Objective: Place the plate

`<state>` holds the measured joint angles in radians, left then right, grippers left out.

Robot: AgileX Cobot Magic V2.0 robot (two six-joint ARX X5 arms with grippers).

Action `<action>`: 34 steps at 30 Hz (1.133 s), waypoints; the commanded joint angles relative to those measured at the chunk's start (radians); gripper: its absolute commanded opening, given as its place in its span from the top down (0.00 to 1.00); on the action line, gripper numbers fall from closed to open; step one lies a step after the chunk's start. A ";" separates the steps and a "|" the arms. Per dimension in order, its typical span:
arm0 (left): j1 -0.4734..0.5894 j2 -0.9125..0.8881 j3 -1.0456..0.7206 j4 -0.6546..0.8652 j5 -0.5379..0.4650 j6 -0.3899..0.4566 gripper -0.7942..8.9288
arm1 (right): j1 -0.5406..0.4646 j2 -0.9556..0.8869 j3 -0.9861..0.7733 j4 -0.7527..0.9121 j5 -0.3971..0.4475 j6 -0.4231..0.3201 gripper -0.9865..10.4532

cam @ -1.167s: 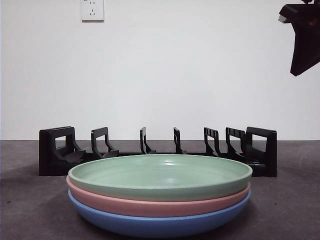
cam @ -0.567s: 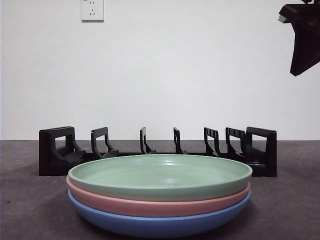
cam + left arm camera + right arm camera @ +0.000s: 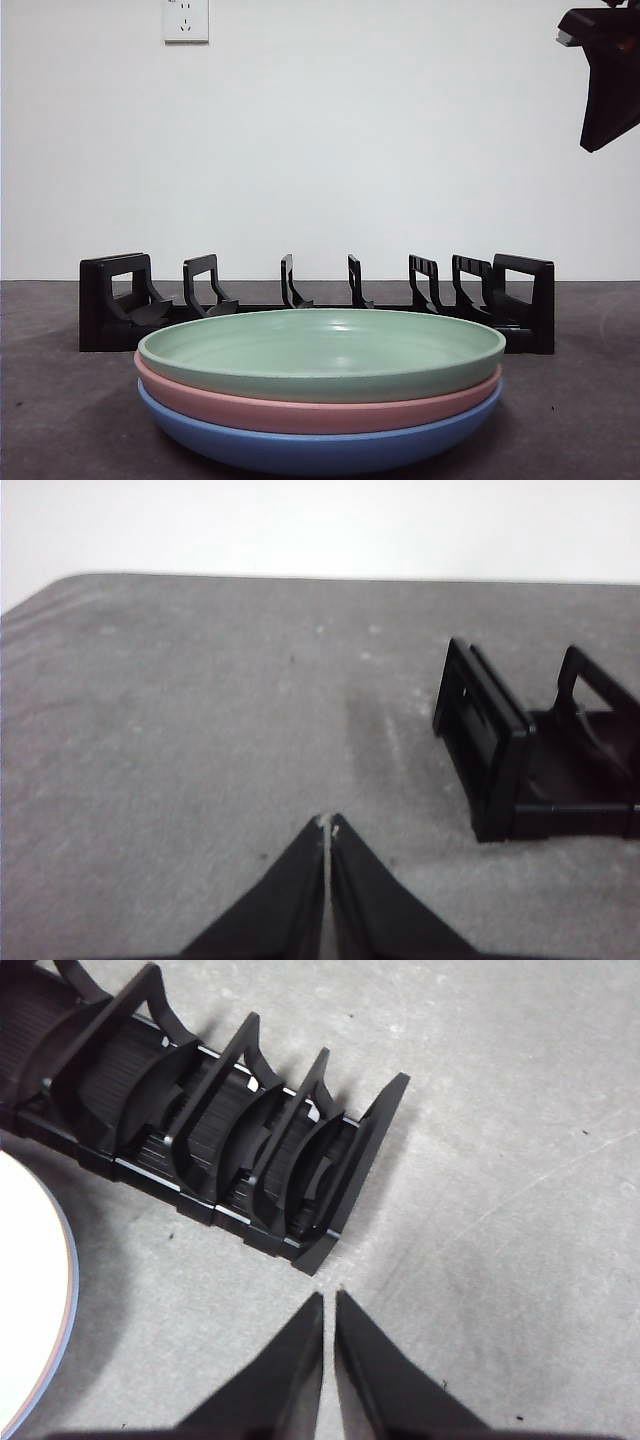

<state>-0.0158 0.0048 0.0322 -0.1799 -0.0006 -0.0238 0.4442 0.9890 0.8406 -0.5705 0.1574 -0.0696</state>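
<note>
Three plates are stacked near the front of the table: a green plate (image 3: 320, 352) on top, a pink plate (image 3: 300, 410) under it, a blue plate (image 3: 320, 448) at the bottom. Behind them stands a black slotted dish rack (image 3: 315, 305), with no plate in it. My right gripper (image 3: 329, 1298) is shut and empty, above the table beside the rack's end (image 3: 350, 1190); the stack's edge (image 3: 30, 1290) shows at the side. It shows as a black tip (image 3: 605, 80) in the front view. My left gripper (image 3: 327, 825) is shut and empty, near the rack's other end (image 3: 500, 750).
The grey table (image 3: 570, 400) runs to a white wall with a power socket (image 3: 185, 18). Bare table lies around both rack ends (image 3: 180, 730).
</note>
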 commanded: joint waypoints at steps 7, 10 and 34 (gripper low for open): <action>0.001 -0.002 -0.019 -0.007 0.002 -0.044 0.91 | 0.004 0.008 0.005 0.009 0.000 0.017 0.90; 0.001 -0.002 -0.019 -0.007 0.002 -0.044 0.91 | 0.004 0.008 0.005 0.009 0.000 0.017 0.90; 0.001 -0.002 -0.018 -0.007 0.002 -0.044 0.91 | -0.323 -0.763 -0.695 0.540 0.049 0.033 0.90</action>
<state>-0.0158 0.0044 0.0322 -0.1818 -0.0002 -0.0673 0.1242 0.2520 0.1631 -0.0437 0.2081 -0.0616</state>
